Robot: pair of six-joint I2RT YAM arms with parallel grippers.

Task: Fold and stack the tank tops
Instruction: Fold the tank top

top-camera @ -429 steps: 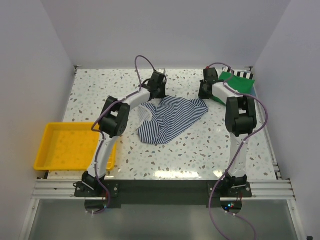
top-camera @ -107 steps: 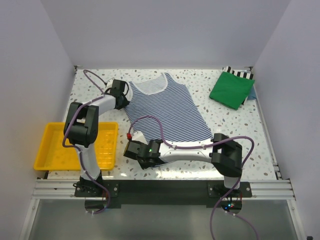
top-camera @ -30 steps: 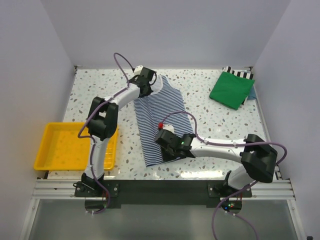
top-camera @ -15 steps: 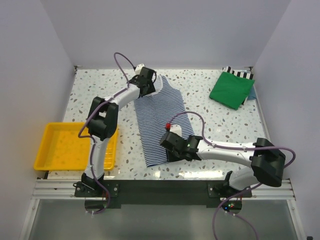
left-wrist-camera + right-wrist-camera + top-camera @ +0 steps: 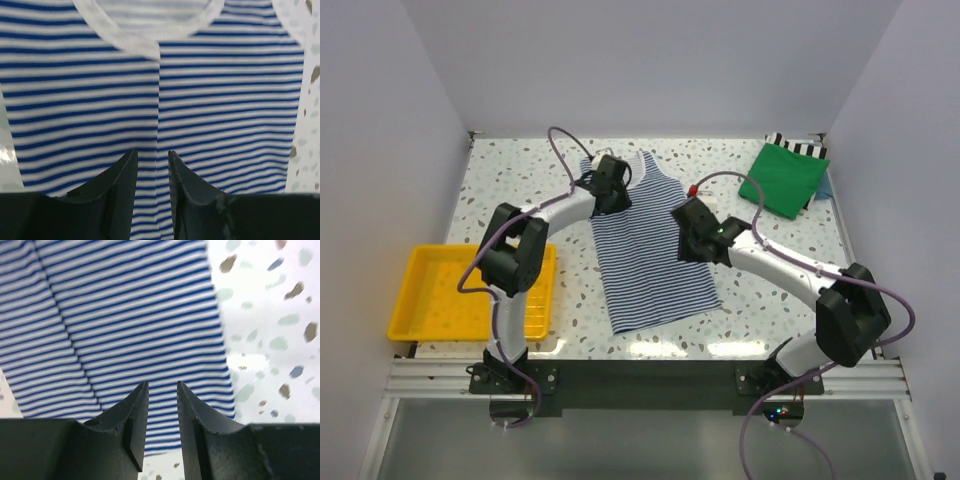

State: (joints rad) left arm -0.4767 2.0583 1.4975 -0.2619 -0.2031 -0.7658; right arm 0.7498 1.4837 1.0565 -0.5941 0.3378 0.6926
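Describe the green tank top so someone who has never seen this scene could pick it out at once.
Look to the far right corner of the speckled table. The green tank top lies there, folded into a flat packet. It is the only plain green cloth; the striped tank top spread mid-table has navy-and-white lines.

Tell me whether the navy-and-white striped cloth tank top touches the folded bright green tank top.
Apart. The top view shows the striped tank top lying mid-table and the green tank top at the far right corner, with bare speckled table between them.
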